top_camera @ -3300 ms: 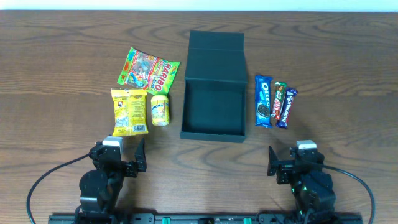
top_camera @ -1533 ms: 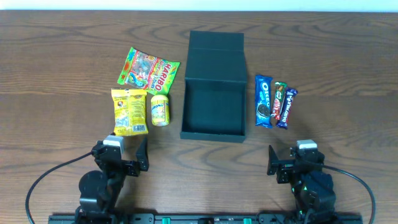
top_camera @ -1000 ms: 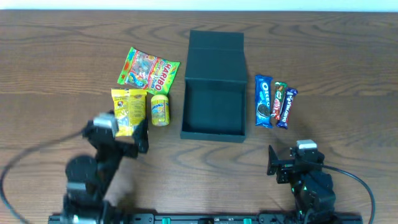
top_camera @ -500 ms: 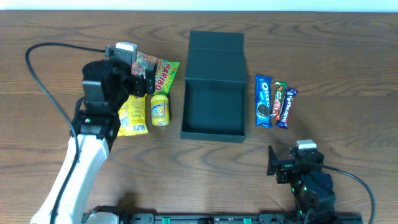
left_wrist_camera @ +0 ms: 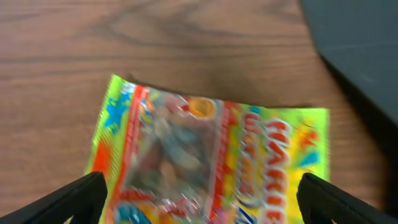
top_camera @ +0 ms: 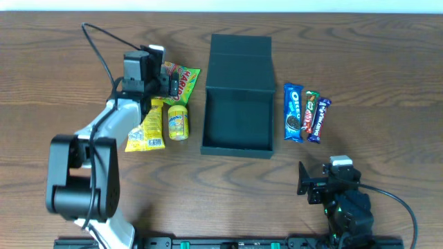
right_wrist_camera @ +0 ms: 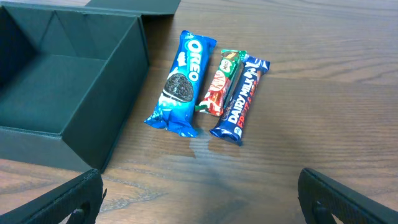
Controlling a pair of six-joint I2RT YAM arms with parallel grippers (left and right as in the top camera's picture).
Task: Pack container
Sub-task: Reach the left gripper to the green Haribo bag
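1. Overhead view. The container (top_camera: 237, 117), a rigid box in matte dark teal, sits mid-worktop (top_camera: 387, 83). Its flap lid is folded back toward the far edge, so the empty square cavity faces up for loading. Toward the left edge lie a glossy gummy bag (top_camera: 183, 81), a crinkled yellow packet (top_camera: 147, 128) and a small yellow tub (top_camera: 178, 122). Toward the right edge, an Oreo pack (top_camera: 293, 112), a red-green bar (top_camera: 309, 111) and a purple bar (top_camera: 319, 119) lie side by side.
2. Left wrist view. The left gripper (left_wrist_camera: 205, 205) hovers over the gummy bag (left_wrist_camera: 205, 162), released and grasping nothing. Its fingers (left_wrist_camera: 74, 196) are spread short of both of the bag's ends, judged an alignment for a pinch. The film is shiny and limp, with a clear window.
3. Right wrist view. The right gripper (right_wrist_camera: 202, 205) is released and empty, low at the near-right corner, facing the three smooth-wrapped bars and the container's wall (right_wrist_camera: 124, 93).
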